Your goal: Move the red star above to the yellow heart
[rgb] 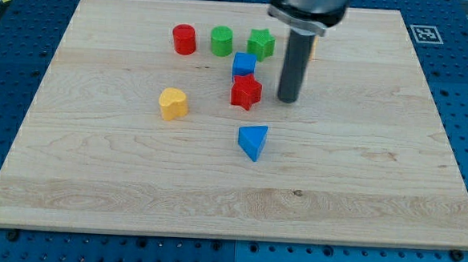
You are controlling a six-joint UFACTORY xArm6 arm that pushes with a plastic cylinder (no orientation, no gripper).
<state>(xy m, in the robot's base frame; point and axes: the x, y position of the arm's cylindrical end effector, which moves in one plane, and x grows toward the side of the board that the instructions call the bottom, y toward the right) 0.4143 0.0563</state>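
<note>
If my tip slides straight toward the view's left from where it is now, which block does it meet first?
Most likely the red star: it lies just to the view's left of my tip, at nearly the same height. Farther along sits the yellow heart.

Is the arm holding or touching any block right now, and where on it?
Nothing is held. My tip stands just off the red star, on the view's right of it, with a narrow gap showing.

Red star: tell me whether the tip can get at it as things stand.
Probably yes. My tip sits just to the view's right of the red star, with bare board between; the blue cube touches its top only.
</note>
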